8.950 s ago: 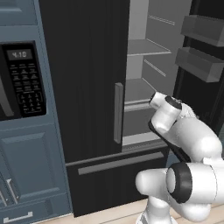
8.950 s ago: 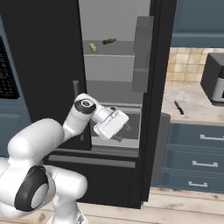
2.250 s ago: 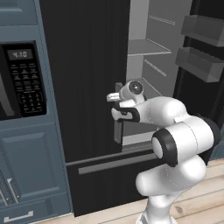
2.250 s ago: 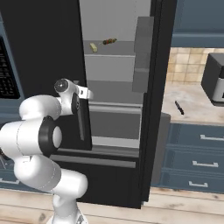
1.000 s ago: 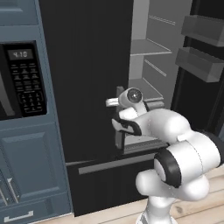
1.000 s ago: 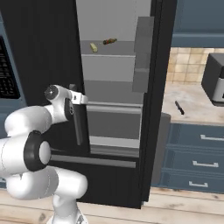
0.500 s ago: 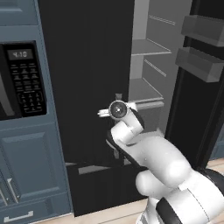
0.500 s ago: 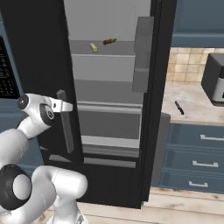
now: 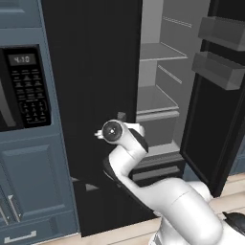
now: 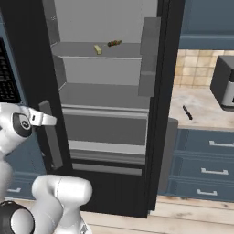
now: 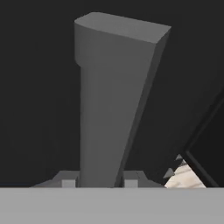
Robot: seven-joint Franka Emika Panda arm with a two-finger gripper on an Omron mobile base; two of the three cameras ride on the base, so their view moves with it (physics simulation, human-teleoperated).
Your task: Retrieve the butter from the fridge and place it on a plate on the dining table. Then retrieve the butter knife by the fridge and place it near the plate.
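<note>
The black fridge [image 10: 160,91] stands with both doors swung out. On an upper shelf lies the pale yellow butter [image 10: 98,49]. My gripper [image 11: 99,183] sits at the grey bar handle [image 11: 113,100] of the left door [image 9: 91,86]. The fingertips [image 11: 68,183] stand on either side of the bar with narrow gaps, slightly open. From the right base view the gripper [image 10: 47,120] meets the handle [image 10: 51,137] near its top. The dark butter knife [image 10: 187,112] lies on the counter right of the fridge. The plate and the dining table are out of view.
A dark brown lump [image 10: 114,43] lies beside the butter. A microwave [image 9: 24,88] sits in the blue-grey cabinet on the left. The right door [image 9: 217,95] carries bins. A marbled counter [image 10: 201,107] on blue drawers holds a steel appliance [image 10: 226,87].
The left fridge door has swung further out to the left with my hand on its handle. The fingers, shut on the bar before, have loosened a little.
</note>
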